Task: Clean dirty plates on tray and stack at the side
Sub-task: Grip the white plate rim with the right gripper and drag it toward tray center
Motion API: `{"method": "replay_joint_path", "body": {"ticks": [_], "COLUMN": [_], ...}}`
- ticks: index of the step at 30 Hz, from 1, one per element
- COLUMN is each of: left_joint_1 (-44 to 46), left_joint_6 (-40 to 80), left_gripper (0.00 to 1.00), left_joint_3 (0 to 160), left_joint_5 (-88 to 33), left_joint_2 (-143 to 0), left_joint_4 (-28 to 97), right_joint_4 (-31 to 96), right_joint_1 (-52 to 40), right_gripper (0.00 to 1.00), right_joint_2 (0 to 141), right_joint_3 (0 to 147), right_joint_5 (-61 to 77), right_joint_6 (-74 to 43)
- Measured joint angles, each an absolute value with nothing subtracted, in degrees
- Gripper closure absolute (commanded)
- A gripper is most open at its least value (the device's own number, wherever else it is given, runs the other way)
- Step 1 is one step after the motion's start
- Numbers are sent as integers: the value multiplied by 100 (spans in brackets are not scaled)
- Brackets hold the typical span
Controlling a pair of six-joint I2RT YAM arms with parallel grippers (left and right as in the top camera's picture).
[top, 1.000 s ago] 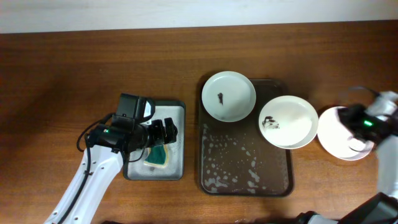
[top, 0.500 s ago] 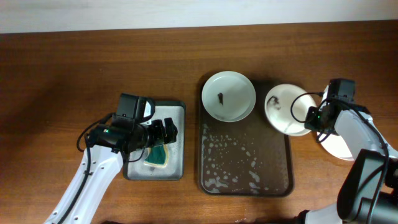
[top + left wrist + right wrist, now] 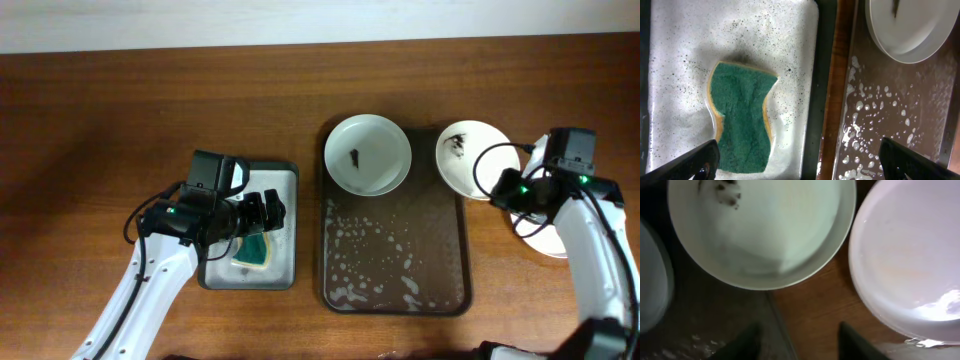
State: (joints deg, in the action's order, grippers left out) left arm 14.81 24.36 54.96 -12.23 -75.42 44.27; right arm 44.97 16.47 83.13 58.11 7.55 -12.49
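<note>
The tray is sitting centre-table with soapy droplets on its floor. Two of the plates are still needing work: one specked plate is lying at its 11 o'clock corner, and a second specked plate is perching at its 1 o'clock corner, overhanging the rim. The third plate is resting off the tray on the table at 3 o'clock. It looks clean, so it is probably starting the stack. The grey tray is lying at 9 o'clock of the big one, holding the green sponge.

The step in hand looks like setting up the second plate for a scrub. The right gripper is hovering at that plate's 5 o'clock edge with its fingers spread and holding nothing. The left gripper is hanging above the sponge with its fingers wide apart, also empty. Next, the left one likely needs to be staying still, while the right one pins or grips the plate rim without tipping it off the tray.

Versus a second ago, the right arm is now in from the far 3 o'clock side. The second plate is sitting further toward 12 o'clock. The left arm, sponge and other plates are unchanged.
</note>
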Motion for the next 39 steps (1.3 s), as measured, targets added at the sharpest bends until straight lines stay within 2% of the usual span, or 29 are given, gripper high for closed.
{"method": "replay_joint_path", "body": {"ticks": [7, 8, 10, 16, 17, 21, 30, 35, 39], "left_joint_1": [1481, 1481, 1481, 1481, 1481, 1481, 1481, 1481, 1481], "left_joint_6": [2436, 2436, 2436, 2436, 2436, 2436, 2436, 2436, 2436], "left_gripper": [0, 1, 0, 0, 0, 1, 1, 1, 0], "left_joint_3": [5496, 5496, 5496, 5496, 5496, 5496, 5496, 5496, 5496], "left_joint_5": [-1223, -1221, -1223, -1223, -1221, -1221, -1223, -1223, -1223], "left_joint_2": [-7542, -7542, -7542, -7542, -7542, -7542, -7542, -7542, -7542], "left_joint_4": [4427, 4429, 4429, 4427, 4427, 4427, 4429, 4427, 4429], "right_joint_4": [3793, 3706, 3568, 3977, 3983, 4005, 4565, 5022, 5664], "right_joint_1": [1645, 1645, 1645, 1645, 1645, 1645, 1645, 1575, 797], "right_gripper": [39, 41, 52, 52, 58, 96, 96, 96, 96], "right_joint_2": [9738, 9784, 9804, 9806, 9806, 9808, 9454, 8521, 8097], "right_joint_3": [5813, 5813, 5813, 5808, 5800, 5752, 5719, 5697, 5658], "right_joint_5": [1715, 1767, 1846, 1492, 1435, 1267, 1173, 1151, 1186], "right_joint_6": [-2858, -3037, -3385, -3750, -3758, -3819, -3498, -2491, -1861]}}
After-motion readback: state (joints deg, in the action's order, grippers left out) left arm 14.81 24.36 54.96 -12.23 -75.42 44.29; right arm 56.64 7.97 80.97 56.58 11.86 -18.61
